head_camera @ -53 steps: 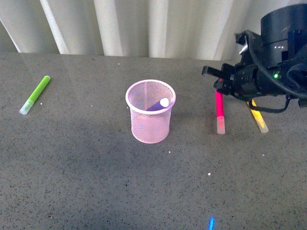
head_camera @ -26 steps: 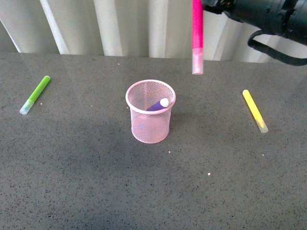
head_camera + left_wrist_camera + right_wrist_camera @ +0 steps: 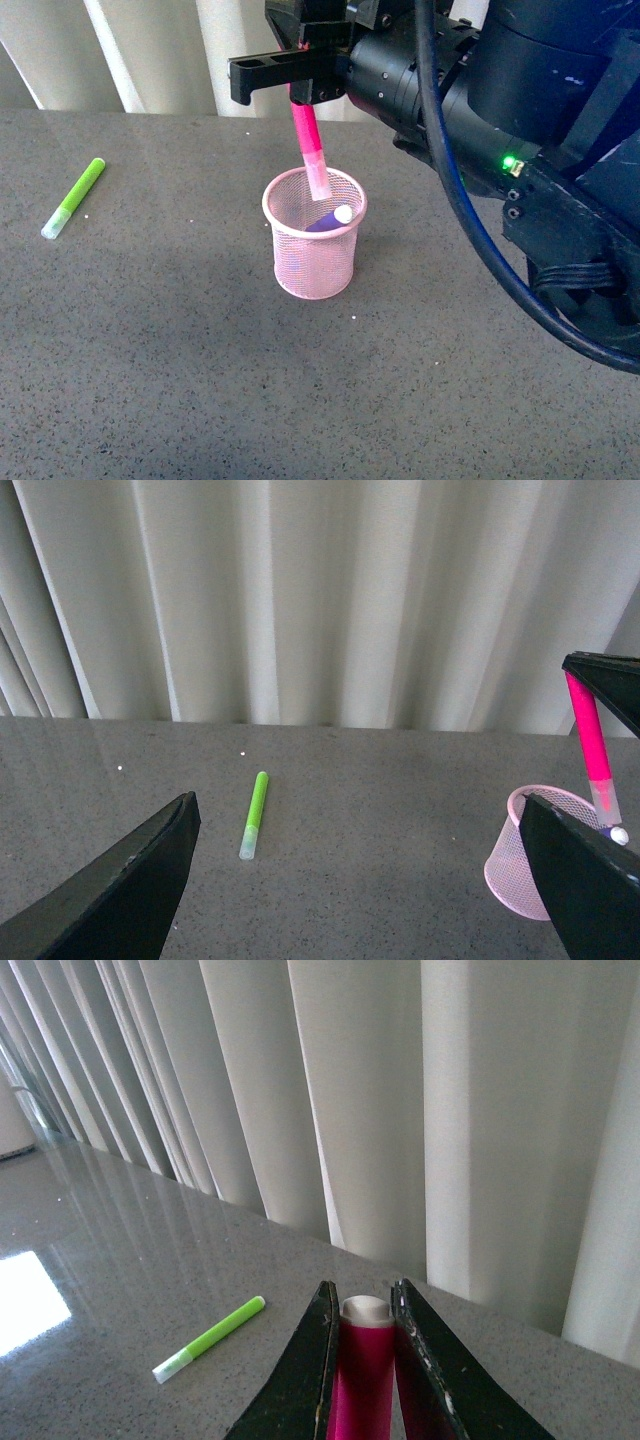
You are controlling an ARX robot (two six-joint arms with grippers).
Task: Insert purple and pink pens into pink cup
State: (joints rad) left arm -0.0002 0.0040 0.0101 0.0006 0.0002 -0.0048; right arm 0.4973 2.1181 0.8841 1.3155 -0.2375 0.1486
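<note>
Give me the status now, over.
Right claw shut on pink pen, cap end at pink cup mouth. Left claw open, empty. Purple pen inside cup. Nothing blocking.

The desk [image 3: 180, 380] is a dark grey, finely speckled slab with a dull sheen, and a broad soft shadow falls across it in front of the pink cup [image 3: 314, 250]. The cup stands upright on its base on the desk. Well apart from it, off to its left and a little farther back, a lime-green marker [image 3: 73, 198] lies flat at a slant, with its pale clear cap at the end farther from the cup. A small white speck [image 3: 353, 318] lies just in front of the cup to its right.
</note>
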